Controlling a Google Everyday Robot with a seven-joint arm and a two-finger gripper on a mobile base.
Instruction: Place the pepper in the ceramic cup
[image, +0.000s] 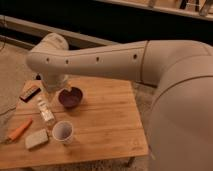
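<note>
The pepper (20, 128) is slim and orange-red and lies on the wooden table (105, 125) near its left edge. The ceramic cup (62, 132) is white with a greyish inside and stands upright at the front left, to the right of the pepper. My arm (100, 57) reaches in from the right across the back of the table. My gripper (53, 84) hangs down at the arm's left end, above the back left of the table, behind the cup and well apart from the pepper. It holds nothing that I can see.
A dark purple bowl (70, 97) sits just right of the gripper. A slim clear bottle (45, 111) lies between the bowl and the pepper. A tan sponge block (36, 139) lies left of the cup. A dark flat object (30, 92) lies at the back left corner.
</note>
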